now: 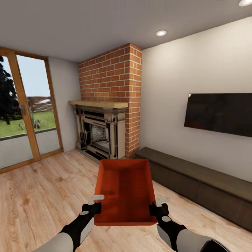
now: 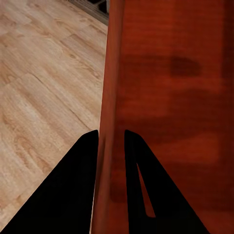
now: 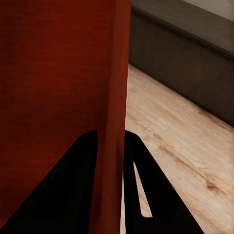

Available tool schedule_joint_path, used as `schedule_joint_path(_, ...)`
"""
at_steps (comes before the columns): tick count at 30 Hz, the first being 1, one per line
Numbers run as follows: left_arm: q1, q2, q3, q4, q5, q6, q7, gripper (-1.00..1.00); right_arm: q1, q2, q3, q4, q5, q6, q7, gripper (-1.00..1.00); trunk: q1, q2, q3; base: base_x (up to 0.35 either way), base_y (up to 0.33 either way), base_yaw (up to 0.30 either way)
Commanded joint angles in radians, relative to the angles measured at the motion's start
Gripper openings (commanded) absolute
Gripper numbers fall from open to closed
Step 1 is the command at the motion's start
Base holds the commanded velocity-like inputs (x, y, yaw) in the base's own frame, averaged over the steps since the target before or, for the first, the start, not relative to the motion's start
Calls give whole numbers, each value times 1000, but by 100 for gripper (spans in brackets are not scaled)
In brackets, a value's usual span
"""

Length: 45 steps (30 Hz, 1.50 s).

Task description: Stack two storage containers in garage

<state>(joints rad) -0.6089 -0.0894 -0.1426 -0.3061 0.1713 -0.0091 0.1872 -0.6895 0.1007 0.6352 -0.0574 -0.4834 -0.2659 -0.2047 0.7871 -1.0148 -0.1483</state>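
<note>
Left hand (image 1: pixel 95 204) and right hand (image 1: pixel 158 206) each pinch a side wall of the storage container (image 1: pixel 125 189); it looks stiff, light, smooth-walled

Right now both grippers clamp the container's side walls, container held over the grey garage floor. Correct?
Not quite. Both grippers, left and right, do clamp the container by its side walls, but the head view shows it over the light wood-plank floor of the living room.

Both arms reach forward, the left pincer (image 1: pixel 95 206) and right pincer (image 1: pixel 158 207) each clamped on a container wall.
</note>
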Motion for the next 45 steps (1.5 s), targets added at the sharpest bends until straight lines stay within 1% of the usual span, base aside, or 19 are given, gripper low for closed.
schedule_joint_path(1, -1, -4, 6, -4, -4, -17, 14, -100, -1, 5, -28, 3, -21, -3, -5, -100, 0, -1, -1, 0, 0, 0)
schedule_joint_path(39, -2, -5, 5, -5, -6, -17, 14, -100, -1, 5, -28, 3, -21, 1, -7, -100, 0, -1, -1, 0, 0, 0)
schedule_joint_path(45, -1, -7, 5, -3, -4, -17, 14, -100, -1, 5, -28, 3, -21, 1, -7, -100, 0, -1, -1, -248, -64, 0)
